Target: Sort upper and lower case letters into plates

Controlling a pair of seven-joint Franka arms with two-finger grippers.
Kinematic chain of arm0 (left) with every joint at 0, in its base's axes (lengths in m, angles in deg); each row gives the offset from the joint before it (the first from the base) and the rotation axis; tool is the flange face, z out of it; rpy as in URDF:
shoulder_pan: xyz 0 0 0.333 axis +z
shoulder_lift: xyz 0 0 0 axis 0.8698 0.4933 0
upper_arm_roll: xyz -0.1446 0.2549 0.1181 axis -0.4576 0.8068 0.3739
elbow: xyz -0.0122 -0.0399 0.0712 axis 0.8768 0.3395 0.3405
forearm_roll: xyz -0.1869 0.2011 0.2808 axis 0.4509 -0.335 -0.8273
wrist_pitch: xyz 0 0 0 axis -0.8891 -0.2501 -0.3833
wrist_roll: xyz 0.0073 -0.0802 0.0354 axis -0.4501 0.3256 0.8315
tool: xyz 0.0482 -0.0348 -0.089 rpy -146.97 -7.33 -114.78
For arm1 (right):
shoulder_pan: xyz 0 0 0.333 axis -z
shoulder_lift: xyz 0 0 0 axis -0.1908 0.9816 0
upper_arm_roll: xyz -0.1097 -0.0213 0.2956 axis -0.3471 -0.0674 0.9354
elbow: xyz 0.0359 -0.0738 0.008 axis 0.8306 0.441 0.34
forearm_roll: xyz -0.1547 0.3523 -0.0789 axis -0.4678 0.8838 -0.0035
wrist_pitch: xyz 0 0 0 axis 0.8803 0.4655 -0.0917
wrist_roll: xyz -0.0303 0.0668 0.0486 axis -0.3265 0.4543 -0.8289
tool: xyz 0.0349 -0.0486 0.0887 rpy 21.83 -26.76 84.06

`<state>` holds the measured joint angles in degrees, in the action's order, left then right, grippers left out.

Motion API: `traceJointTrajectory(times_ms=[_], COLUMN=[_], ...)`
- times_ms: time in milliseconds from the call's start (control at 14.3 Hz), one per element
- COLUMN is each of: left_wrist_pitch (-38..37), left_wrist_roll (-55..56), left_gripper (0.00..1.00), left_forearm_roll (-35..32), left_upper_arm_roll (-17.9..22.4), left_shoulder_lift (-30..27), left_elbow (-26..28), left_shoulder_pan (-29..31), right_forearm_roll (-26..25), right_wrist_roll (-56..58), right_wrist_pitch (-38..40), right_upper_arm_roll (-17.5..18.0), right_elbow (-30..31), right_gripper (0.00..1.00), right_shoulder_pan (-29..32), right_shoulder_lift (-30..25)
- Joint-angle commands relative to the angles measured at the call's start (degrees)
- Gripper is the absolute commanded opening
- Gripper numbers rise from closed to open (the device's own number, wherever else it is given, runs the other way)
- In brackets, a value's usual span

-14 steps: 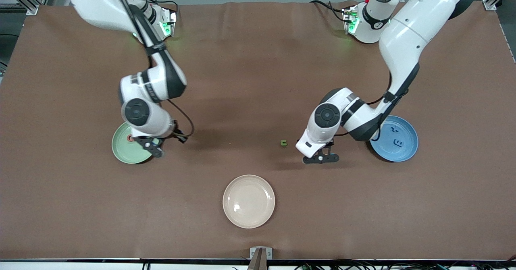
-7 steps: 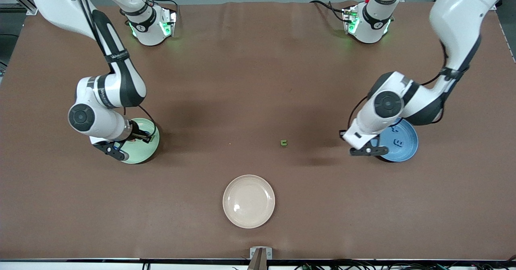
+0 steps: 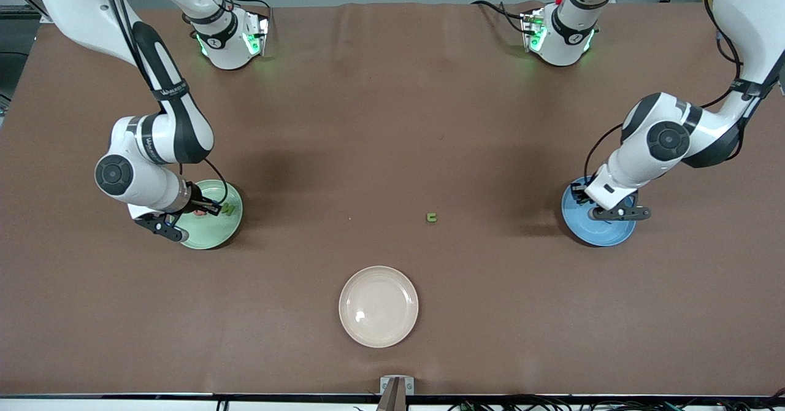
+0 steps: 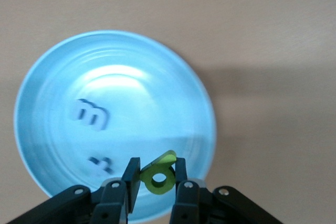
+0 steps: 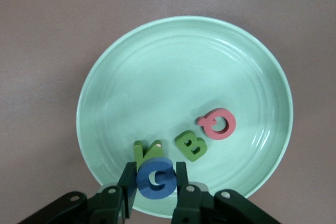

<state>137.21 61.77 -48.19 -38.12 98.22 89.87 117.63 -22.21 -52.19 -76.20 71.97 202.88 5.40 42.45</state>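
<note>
My left gripper (image 3: 616, 213) hangs over the blue plate (image 3: 598, 234), shut on a lime-green letter (image 4: 159, 174) with a round hole. In the left wrist view, the left gripper (image 4: 156, 167) is above the blue plate (image 4: 131, 56), which holds a blue m (image 4: 92, 114) and another blue letter (image 4: 100, 165). My right gripper (image 3: 164, 224) is over the pale green plate (image 3: 214, 234), shut on a blue G (image 5: 156, 178). In the right wrist view, the right gripper (image 5: 155, 174) is above the green plate (image 5: 173, 77), where a green K (image 5: 147, 150), a green B (image 5: 191, 145) and a pink Q (image 5: 218, 123) lie.
A small green letter (image 3: 432, 217) lies alone on the brown table between the two plates. A cream-white plate (image 3: 378, 306) with nothing in it sits nearer to the front camera at mid-table. Both arm bases stand at the table's back edge.
Both arms swung outward from the table's middle. The left gripper came over the blue plate and the right gripper shifted across the green plate, each still shut on its letter.
</note>
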Motion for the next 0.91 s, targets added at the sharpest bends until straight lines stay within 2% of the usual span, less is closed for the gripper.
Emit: traceJointTrajectory(times_ms=[0, 70, 140, 350, 840], left_wrist_pitch=[3.75, 3.83, 3.92, 3.84, 6.3], left_wrist_roll=[-1.61, -1.61, -1.35, -0.82, -0.82], left_gripper=[0.16, 0.16, 0.16, 0.16, 0.16], left_forearm_roll=[-6.37, -8.84, -10.43, -14.74, -17.56], left_upper_arm_roll=[-1.16, -1.07, -0.98, -0.63, 2.27], left_shoulder_lift=[-0.74, -0.04, 1.01, 2.78, 7.09], left_elbow=[3.51, 3.51, 3.42, 3.33, 2.9], left_shoulder_pan=[3.97, 3.98, 3.98, 3.98, 3.72], right_forearm_roll=[-0.21, -0.03, 0.06, 0.15, 0.15], right_wrist_roll=[1.05, 1.05, 0.96, 0.96, 0.88], right_wrist_pitch=[-1.07, -1.07, -0.9, -0.99, -0.72], right_upper_arm_roll=[1.22, 1.22, 1.31, 1.31, 1.4], right_elbow=[1.74, 1.65, 1.56, 1.56, 1.21], right_gripper=[0.43, 0.82, 1.0, 1.0, 1.0], right_shoulder_pan=[2.16, 2.52, 2.52, 2.34, 2.26], right_shoulder_lift=[-1.36, -1.36, -1.36, -1.27, -1.35])
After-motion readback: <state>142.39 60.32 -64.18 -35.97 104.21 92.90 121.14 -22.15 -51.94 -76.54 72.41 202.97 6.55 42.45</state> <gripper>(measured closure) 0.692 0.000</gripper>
